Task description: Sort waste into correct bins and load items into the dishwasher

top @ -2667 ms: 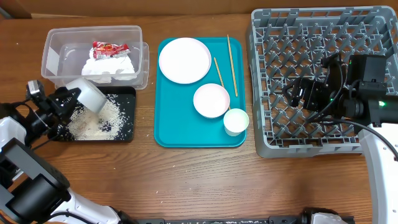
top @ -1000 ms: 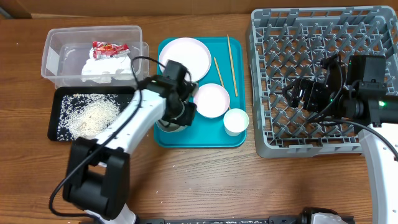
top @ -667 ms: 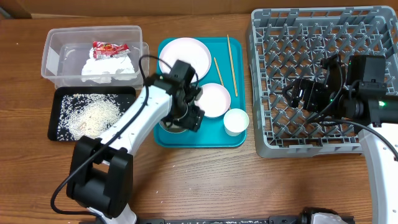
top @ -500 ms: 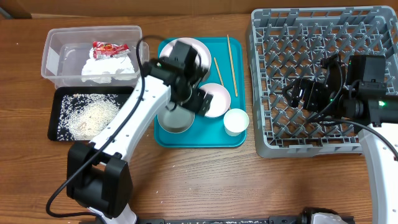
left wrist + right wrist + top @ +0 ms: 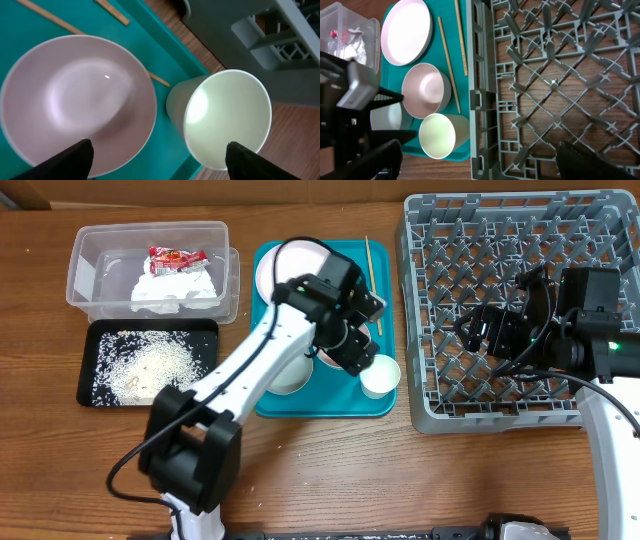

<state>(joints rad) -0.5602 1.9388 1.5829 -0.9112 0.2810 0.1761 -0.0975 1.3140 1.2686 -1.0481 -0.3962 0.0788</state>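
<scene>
Both fingers of the left gripper (image 5: 157, 154) are spread wide — the small white cup (image 5: 227, 117) should be centred between them before closing.

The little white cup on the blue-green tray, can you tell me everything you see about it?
The small white cup is round and plain, its smooth wall widening toward the rim; it looks like plastic or ceramic. It stands upright, mouth up, empty. It sits at the near right corner of the teal tray, close beside a pink bowl; whether they touch is unclear. The open left gripper hovers above both.
</scene>
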